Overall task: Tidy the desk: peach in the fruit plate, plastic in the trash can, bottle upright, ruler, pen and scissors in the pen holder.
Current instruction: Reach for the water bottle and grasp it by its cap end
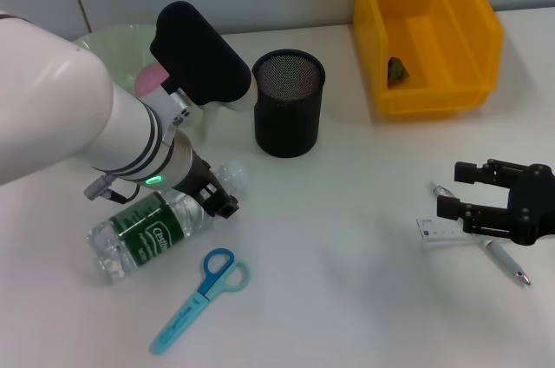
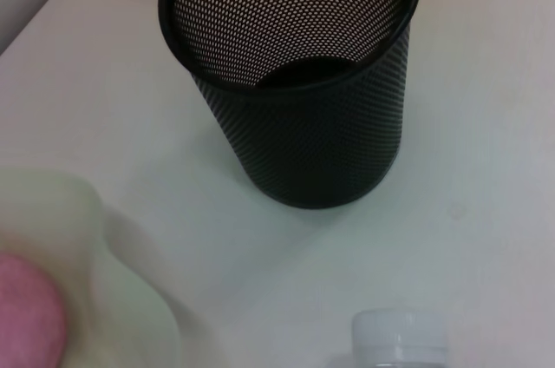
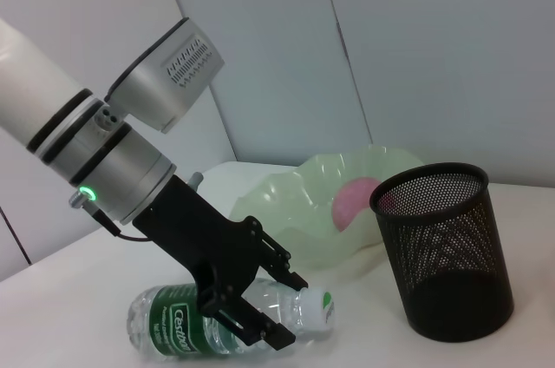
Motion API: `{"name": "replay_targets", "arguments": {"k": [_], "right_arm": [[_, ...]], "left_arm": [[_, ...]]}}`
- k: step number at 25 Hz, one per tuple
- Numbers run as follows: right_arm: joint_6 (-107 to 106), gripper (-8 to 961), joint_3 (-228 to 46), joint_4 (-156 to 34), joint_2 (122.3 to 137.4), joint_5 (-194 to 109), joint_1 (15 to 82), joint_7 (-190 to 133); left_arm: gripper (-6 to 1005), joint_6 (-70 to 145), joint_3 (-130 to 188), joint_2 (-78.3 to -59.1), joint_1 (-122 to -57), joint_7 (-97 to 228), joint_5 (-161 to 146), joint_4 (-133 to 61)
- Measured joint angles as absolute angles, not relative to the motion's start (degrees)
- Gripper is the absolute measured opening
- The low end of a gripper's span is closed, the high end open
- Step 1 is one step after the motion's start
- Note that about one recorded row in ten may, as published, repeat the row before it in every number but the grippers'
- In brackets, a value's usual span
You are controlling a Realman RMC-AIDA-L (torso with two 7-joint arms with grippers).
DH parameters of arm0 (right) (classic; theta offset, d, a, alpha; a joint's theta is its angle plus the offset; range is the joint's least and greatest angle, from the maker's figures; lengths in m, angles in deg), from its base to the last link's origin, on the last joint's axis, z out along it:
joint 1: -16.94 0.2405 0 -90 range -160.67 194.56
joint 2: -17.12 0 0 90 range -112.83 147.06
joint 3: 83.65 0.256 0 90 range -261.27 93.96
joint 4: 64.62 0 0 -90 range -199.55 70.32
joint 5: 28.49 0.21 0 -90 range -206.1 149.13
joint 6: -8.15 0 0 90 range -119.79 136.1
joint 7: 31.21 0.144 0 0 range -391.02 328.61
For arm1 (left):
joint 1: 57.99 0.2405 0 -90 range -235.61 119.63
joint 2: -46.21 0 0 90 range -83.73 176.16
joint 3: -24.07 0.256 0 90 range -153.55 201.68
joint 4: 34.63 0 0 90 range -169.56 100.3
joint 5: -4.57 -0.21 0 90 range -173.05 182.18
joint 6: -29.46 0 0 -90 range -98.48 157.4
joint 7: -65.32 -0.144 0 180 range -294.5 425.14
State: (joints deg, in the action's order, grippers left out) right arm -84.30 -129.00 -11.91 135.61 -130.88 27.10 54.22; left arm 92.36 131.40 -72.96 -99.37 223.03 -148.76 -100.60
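Observation:
The clear bottle with a green label lies on its side at the front left; it also shows in the right wrist view, and its white cap in the left wrist view. My left gripper is down over the bottle's shoulder near the cap, as the right wrist view also shows. The blue scissors lie in front of the bottle. My right gripper is open and empty, well above the ruler and the pen. The peach lies in the green fruit plate.
The black mesh pen holder stands upright at the centre back, beyond the bottle, with nothing seen inside. A yellow bin at the back right holds a small green piece of plastic.

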Motion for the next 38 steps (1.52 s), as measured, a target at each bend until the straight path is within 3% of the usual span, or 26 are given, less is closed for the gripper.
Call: {"name": "replay_targets", "arguments": {"k": [24,38], "right_arm": [[-84.3,738,-128.6,-12.0,135.59,-130.9,27.2,54.2],[-84.7,739,-127.9,-12.0,135.50,-130.9,27.3,54.4]], "left_arm": [[555,92.4,130.6,-72.96,-99.7,219.4,-145.6,-100.4],[448,92.6,130.3,-72.96,-99.9,218.5,-145.0,-101.0]]}}
